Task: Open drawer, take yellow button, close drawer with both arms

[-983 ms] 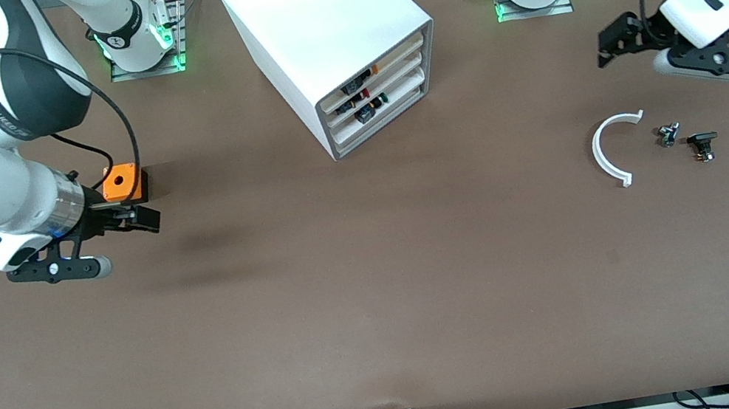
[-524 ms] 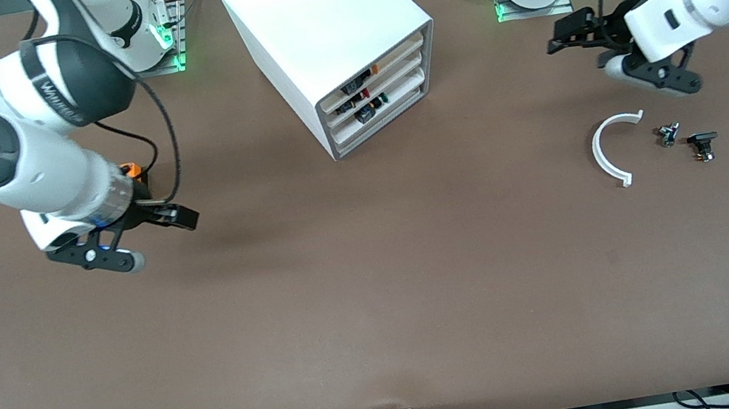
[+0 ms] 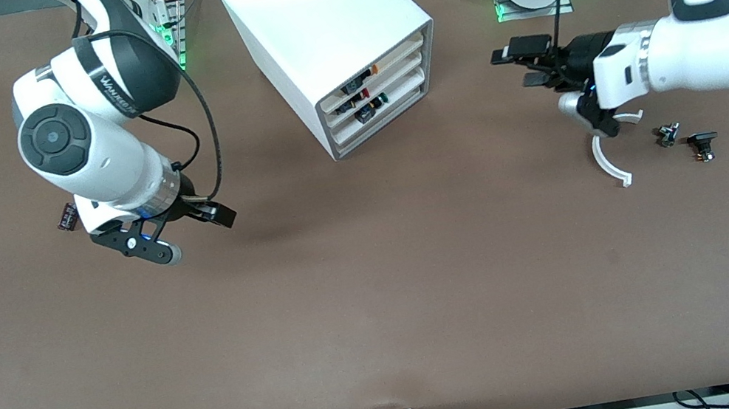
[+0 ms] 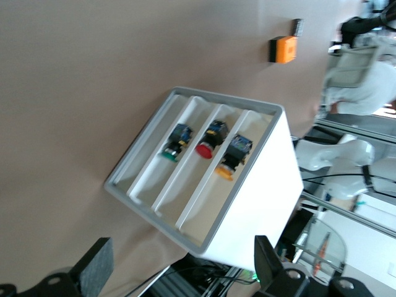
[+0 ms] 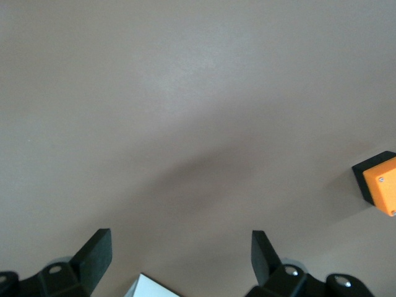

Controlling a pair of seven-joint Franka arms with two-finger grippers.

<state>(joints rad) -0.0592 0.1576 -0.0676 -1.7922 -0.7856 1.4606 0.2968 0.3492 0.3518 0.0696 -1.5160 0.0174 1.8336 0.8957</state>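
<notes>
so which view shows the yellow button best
The left wrist view: the button lies in plain sight in its drawer slot, yellow cap and dark body clear. The front view shows only a small orange speck in the top drawer of the cabinet. The right wrist view does not show it.

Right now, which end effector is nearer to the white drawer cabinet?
Left, narrowly. The left end effector hangs open over bare table toward the left arm's end, facing the white drawer cabinet. The right end effector hangs open over bare table toward the right arm's end.
</notes>
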